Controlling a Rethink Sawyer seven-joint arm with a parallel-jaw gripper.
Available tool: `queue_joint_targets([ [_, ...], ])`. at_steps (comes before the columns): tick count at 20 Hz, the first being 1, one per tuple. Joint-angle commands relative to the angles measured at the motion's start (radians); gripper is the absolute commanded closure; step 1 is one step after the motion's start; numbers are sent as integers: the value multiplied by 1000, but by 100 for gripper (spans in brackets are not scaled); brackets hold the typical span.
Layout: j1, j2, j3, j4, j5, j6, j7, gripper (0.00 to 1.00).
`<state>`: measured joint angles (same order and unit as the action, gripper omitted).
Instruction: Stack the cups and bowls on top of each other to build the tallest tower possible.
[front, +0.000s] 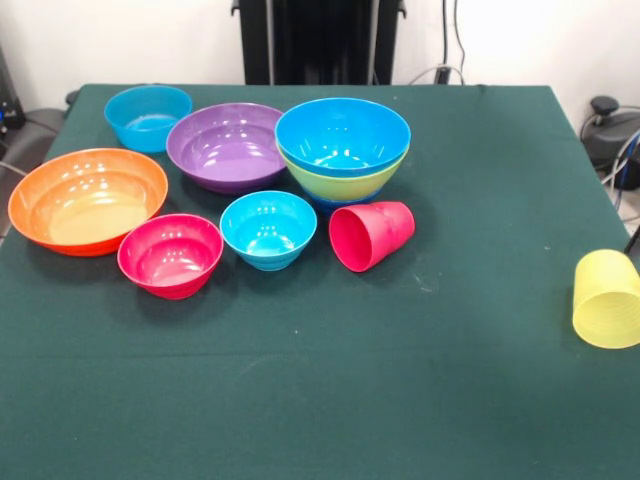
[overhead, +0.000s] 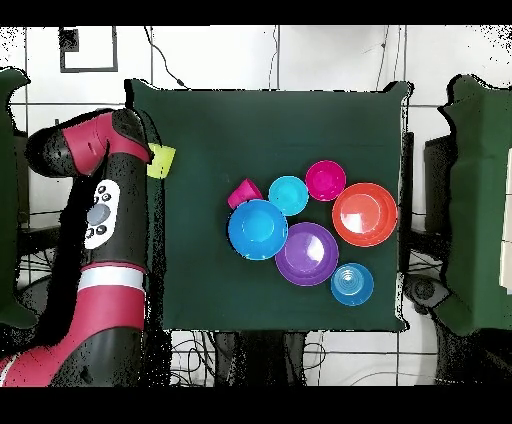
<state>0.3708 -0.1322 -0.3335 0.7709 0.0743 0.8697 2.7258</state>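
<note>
- Here the yellow cup (front: 607, 298) lies on its side at the table (front: 300, 400) edge, well apart from the stack (front: 342, 148).
- The gripper is hidden; its opening cannot be told.

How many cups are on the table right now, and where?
2. The red cup lies on its side beside the small cyan bowl, below the stack. The yellow cup lies on its side alone near the table's edge. Another nested inside a bowl seems unlikely.

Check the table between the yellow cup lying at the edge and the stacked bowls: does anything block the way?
Only the red-pink cup lies near that line, on its side just in front of the tower. Otherwise bare cloth separates the yellow cup from it.
</note>
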Motion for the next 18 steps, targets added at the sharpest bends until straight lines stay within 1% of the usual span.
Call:
queue_joint_targets([
  [1, -15, -46, 120, 145, -82, -22, -228, 0],
  [5, -13, -56, 122, 162, -87, -23, -232, 0],
  [9, -17, -56, 126, 159, -92, -20, -239, 0],
  [15, -19, -25, 128, 117, -90, -18, -222, 0],
  [18, -18, -8, 123, 86, -89, -1, -213, 0],
])
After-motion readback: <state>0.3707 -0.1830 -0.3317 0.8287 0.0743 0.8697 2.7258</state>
